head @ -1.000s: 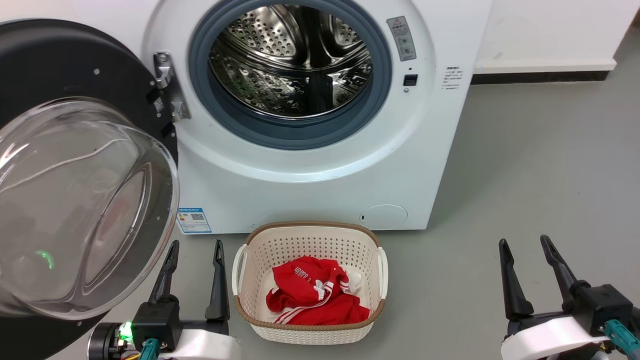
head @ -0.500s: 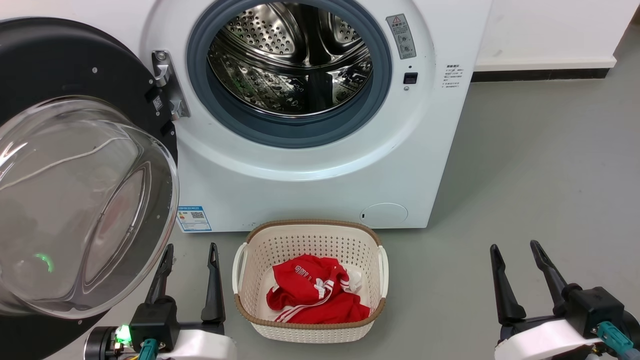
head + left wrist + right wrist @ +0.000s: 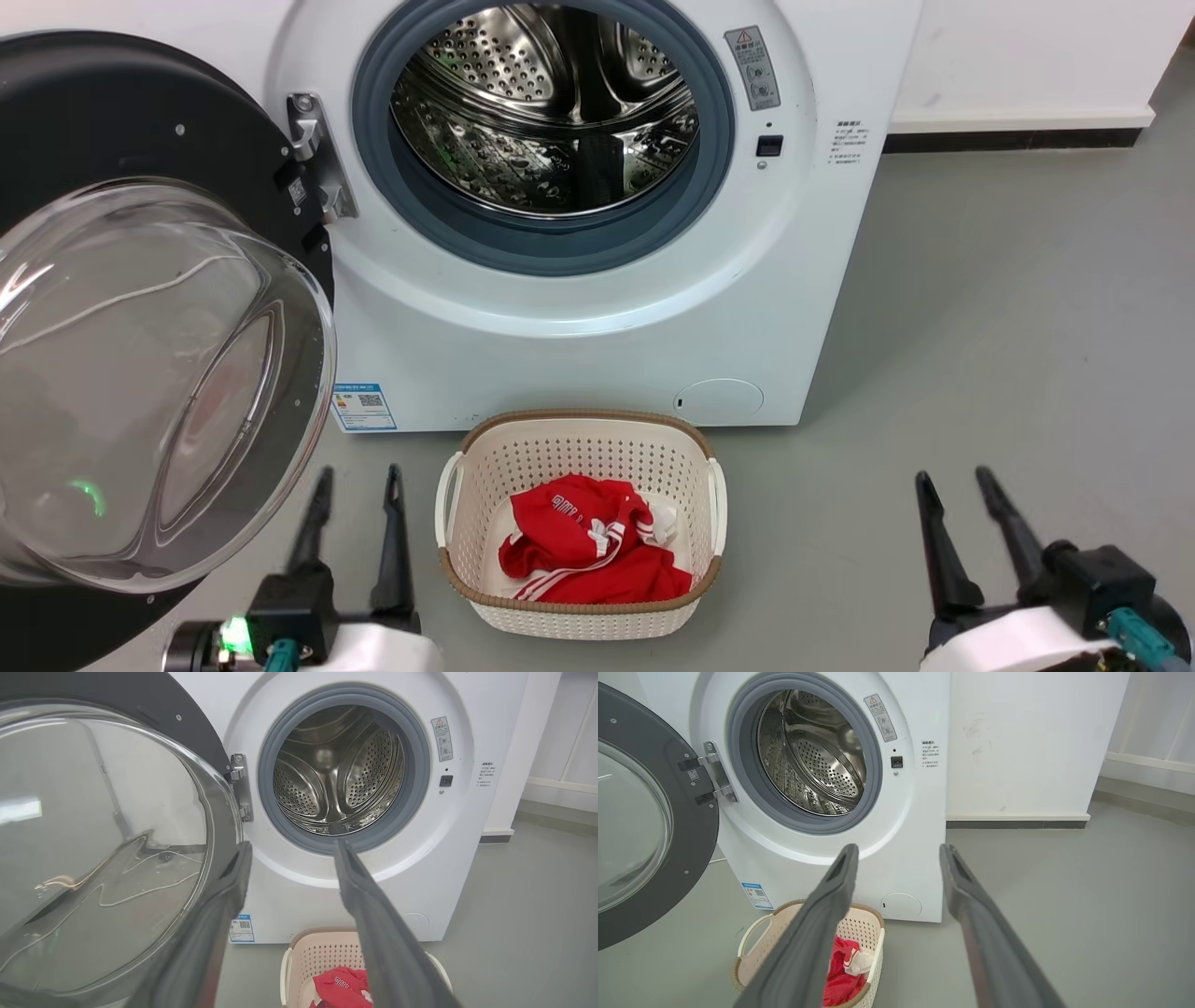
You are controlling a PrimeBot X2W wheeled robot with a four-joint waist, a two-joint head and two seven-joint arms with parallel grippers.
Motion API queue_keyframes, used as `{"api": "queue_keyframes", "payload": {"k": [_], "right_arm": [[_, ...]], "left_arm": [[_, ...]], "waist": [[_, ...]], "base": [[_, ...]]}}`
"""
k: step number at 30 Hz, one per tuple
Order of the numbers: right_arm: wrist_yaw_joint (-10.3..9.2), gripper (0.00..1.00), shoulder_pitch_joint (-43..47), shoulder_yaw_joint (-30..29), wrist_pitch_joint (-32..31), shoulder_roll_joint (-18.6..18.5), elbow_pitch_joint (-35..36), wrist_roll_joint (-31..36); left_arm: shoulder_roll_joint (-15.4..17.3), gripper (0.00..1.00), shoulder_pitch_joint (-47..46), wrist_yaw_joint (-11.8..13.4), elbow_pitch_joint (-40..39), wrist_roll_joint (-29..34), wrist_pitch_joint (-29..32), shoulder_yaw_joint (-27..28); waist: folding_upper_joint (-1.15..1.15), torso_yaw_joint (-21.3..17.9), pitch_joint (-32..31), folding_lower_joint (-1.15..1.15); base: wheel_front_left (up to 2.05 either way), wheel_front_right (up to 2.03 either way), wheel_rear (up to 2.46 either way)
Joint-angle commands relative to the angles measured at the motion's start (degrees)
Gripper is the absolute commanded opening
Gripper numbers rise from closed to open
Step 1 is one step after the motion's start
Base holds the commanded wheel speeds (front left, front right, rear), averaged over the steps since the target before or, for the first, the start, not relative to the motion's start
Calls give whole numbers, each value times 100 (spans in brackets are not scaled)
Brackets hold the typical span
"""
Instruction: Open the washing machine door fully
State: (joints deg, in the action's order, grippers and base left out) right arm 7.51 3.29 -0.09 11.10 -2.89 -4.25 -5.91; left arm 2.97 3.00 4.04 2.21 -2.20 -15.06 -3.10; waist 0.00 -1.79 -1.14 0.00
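The white washing machine (image 3: 597, 317) stands ahead with its steel drum (image 3: 546, 103) exposed inside the grey gasket. Its glossy black washing machine door (image 3: 103, 121) hangs swung out on the left hinge, the clear domed glass bowl (image 3: 140, 392) bulging toward me. My left gripper (image 3: 357, 478) is open just right of the bowl's lower edge, apart from it, holding nothing. My right gripper (image 3: 954, 478) is open over bare floor at the lower right. The door (image 3: 103, 830) and drum (image 3: 338, 772) also appear past the left fingers (image 3: 219, 914), and the door (image 3: 642, 826) sits left of the right fingers (image 3: 831, 896).
A cream perforated basket (image 3: 579, 448) with a red garment (image 3: 588, 551) sits on the grey floor right in front of the machine, between my grippers. A white wall with dark skirting (image 3: 1008, 140) runs behind on the right. Open floor (image 3: 1008, 327) lies to the right.
Both grippers have drawn back and down toward the bottom edge of the head view. The door and basket stay where they were.
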Motion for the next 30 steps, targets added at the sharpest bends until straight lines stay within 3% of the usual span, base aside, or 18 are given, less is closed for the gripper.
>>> {"api": "queue_keyframes", "payload": {"k": [1,30], "right_arm": [[0,0,15,6,-5,0,-28,-10],[-1,0,-288,-67,-485,-112,-391,-3065]], "left_arm": [[-1,0,9,-5,32,-11,2,-1],[-2,0,-296,-396,482,-3073,737,317]], "waist": [[0,0,0,0],[0,40,29,0]], "base": [[0,0,0],[0,0,0]]}}
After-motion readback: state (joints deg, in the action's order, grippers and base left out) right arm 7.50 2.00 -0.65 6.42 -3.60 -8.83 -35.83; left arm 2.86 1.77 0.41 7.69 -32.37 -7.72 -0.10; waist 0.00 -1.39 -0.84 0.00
